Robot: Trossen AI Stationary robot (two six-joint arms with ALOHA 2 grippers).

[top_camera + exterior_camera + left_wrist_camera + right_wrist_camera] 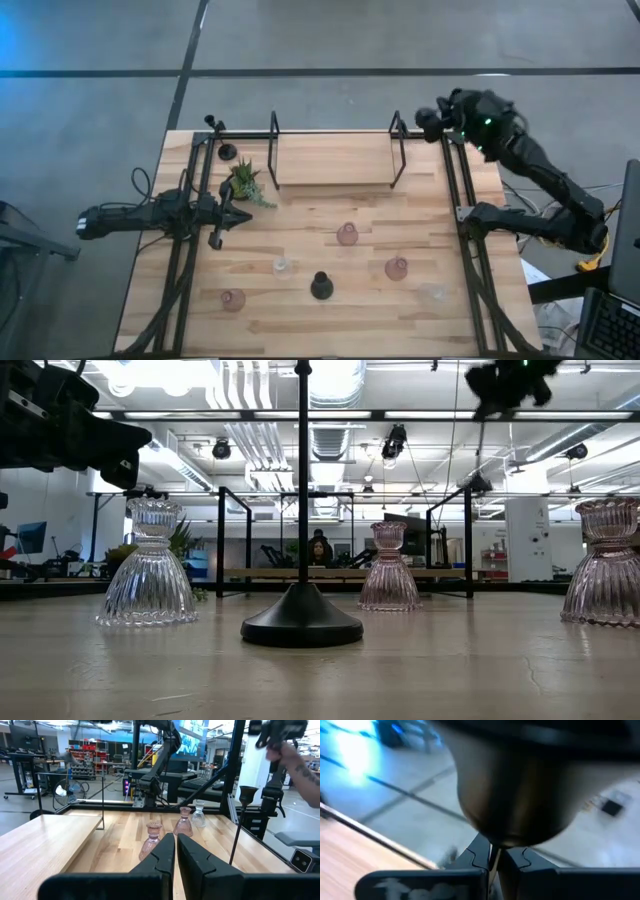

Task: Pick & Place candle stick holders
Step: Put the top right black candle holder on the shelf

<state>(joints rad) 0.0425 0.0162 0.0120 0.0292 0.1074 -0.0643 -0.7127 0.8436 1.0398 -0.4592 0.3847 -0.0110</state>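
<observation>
My right gripper (428,120) is high over the table's far right corner, shut on a slim black stemmed holder (515,795). A second black holder (321,287) stands on its round base near the front middle. A third (228,152) stands at the far left. Three pink glass holders (347,235) (396,268) (233,299) and two clear ones (283,266) (432,293) stand on the wood. My left gripper (226,212) is shut and empty, held well above the table at the left, next to the green plant (245,185). My right gripper pinches the black holder's thin stem (492,851) between its two fingers, right where the stem meets the holder's wide dark end (515,805). The holder is lifted clear of the table. That wide end fills the wrist view and hides the rest of the holder.
A black metal rack with a wooden shelf (335,160) stands at the table's far middle. Black frame rails (462,200) run along both sides. In the left wrist view a person's hand (295,762) shows beyond the table's right side.
</observation>
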